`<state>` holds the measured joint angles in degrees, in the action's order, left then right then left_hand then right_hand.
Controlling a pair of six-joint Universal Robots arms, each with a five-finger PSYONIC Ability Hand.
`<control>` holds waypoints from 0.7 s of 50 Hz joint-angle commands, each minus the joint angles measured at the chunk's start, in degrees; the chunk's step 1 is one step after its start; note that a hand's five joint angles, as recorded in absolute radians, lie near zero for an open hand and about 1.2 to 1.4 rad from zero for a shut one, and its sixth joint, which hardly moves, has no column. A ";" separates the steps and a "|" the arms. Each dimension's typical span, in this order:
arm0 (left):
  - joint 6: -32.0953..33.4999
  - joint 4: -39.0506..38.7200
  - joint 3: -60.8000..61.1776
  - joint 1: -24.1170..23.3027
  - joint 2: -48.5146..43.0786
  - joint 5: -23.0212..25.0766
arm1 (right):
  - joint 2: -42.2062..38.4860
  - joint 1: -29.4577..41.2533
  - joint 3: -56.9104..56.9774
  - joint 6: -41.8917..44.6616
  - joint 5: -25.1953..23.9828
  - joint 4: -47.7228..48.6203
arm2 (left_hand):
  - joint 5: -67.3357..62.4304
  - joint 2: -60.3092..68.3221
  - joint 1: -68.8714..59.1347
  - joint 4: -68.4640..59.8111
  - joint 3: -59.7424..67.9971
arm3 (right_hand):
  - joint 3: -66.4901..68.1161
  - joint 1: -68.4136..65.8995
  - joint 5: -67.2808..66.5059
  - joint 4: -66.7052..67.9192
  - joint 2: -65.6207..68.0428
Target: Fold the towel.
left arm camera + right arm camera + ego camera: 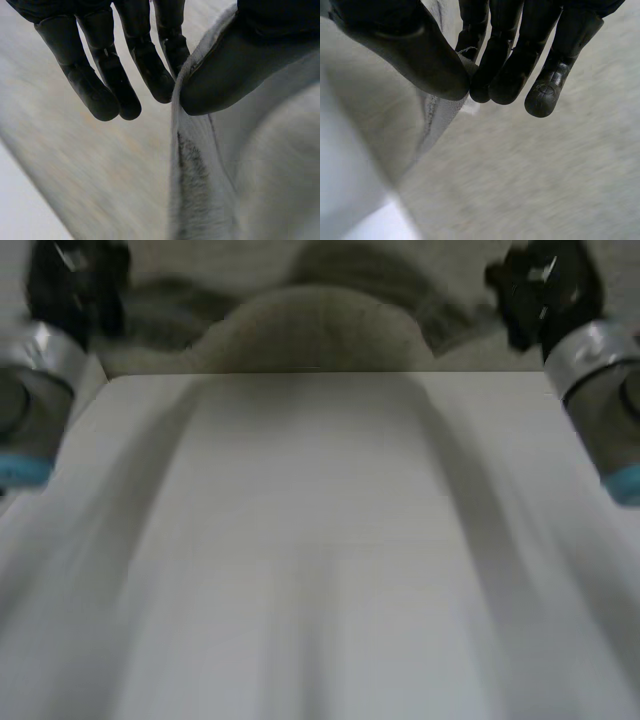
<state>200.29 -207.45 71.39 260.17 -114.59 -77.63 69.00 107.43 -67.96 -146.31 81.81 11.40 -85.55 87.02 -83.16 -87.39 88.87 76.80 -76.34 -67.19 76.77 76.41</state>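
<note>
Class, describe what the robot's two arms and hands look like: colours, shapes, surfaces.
The left arm and right arm are thick cylinders with silvery-grey joints and light-blue caps. The left hand and right hand are black, with segmented, round-tipped fingers and a broad thumb.

Black left hand (100, 85) and right hand (510, 65) — grey joints (590, 355), light-blue caps (625, 480)

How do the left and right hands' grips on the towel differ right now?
Fingers: the left hand's mostly hang clear of the towel; the right hand's bunch at it. Thumb: the left hand's lies along the edge; the right hand's meets its fingertips. Both pinch the towel.
</note>
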 commanded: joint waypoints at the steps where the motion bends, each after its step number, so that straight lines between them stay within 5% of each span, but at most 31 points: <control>1: 5.97 -7.24 20.33 0.69 -0.54 8.36 | -0.44 -1.96 -12.19 1.47 -4.20 -0.59 | 15.55 -7.02 3.16 7.39 -8.87 | 3.20 -3.66 -2.81 3.23 3.59; 10: 17.23 -13.50 32.57 1.04 -3.09 9.16 | -2.29 -2.75 -21.33 4.10 -6.84 -0.24 | 15.55 -7.02 3.16 7.39 -8.87 | 3.20 -3.66 -2.81 3.23 3.59; 19: 18.47 -13.33 37.86 4.64 -0.55 11.45 | 5.42 -4.94 -25.54 8.93 -6.31 -2.16 | 15.55 -7.02 3.16 7.39 -8.87 | 3.20 -3.66 -2.81 3.23 3.59; 28: 18.29 -9.46 44.80 8.86 14.40 13.38 | 17.82 -9.86 -28.19 9.64 -7.19 -12.25 | 15.55 -7.02 3.16 7.39 -8.87 | 3.20 -3.66 -2.81 3.23 3.59; 35: 16.98 -0.34 48.31 14.74 30.80 20.13 | 24.78 -14.70 -27.31 12.28 -10.00 -24.05 | 15.55 -7.02 3.16 7.39 -8.87 | 3.20 -3.66 -2.81 3.23 3.59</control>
<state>218.49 -215.57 116.90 270.06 -97.51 -63.18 87.58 97.10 -96.16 -136.36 74.33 -1.92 -85.58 87.02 -83.16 -87.39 88.90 76.80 -76.35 -67.19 76.77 76.41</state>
